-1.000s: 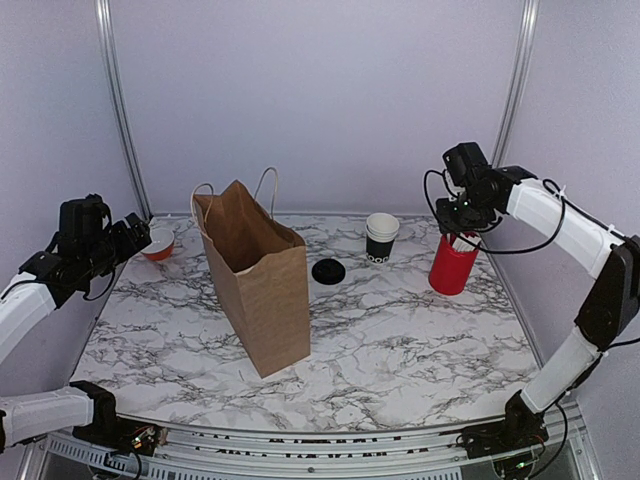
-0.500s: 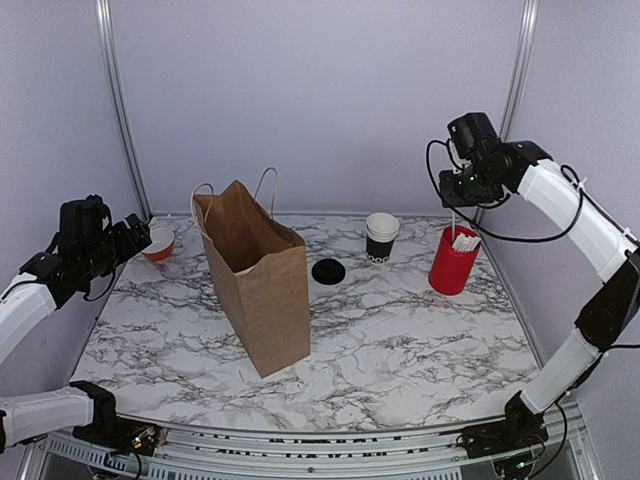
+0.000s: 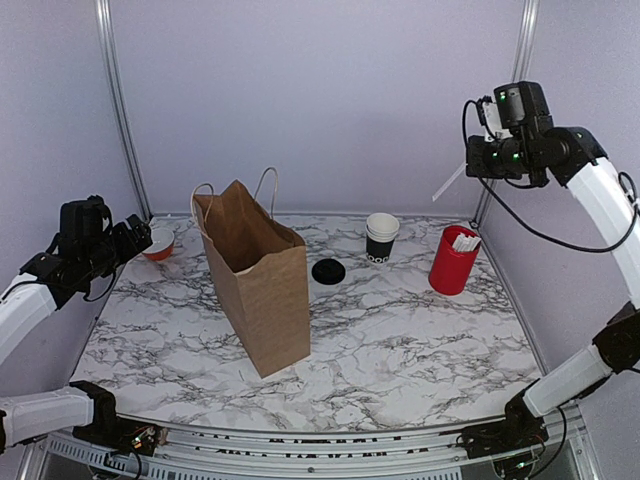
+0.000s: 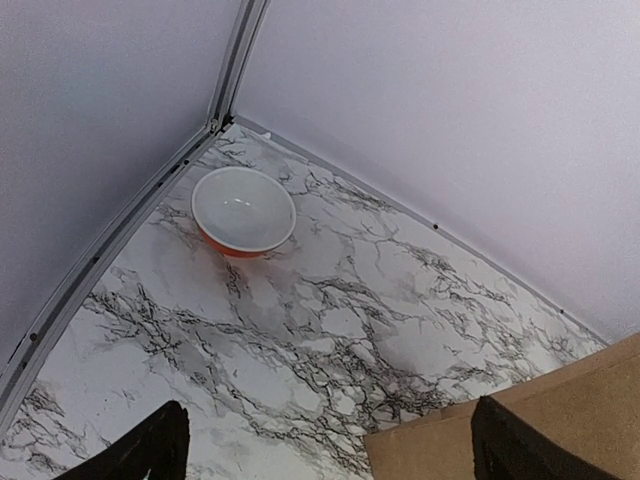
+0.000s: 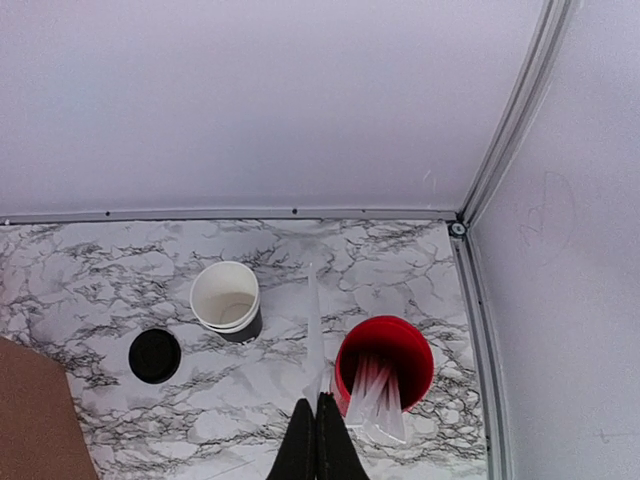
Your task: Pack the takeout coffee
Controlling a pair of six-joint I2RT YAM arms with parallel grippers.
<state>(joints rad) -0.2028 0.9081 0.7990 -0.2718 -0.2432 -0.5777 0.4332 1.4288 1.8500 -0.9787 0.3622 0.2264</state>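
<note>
Right arm stands high, right end effector (image 3: 470,163) clamped on a white stick (image 3: 448,185). Left arm sits low, left end effector (image 3: 135,237) apart.

the right hand (image 3: 477,160) risen from just over the red cylinder (image 3: 453,262) to high above the surface (image 3: 400,350), one white stick (image 3: 448,186) pulled clear (pinched, slanting down-left), forearm swung up and outward

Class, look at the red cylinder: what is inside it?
A bunch of white sticks leans inside the red cylinder, poking above its rim. Its floor is hidden beneath them.
</note>
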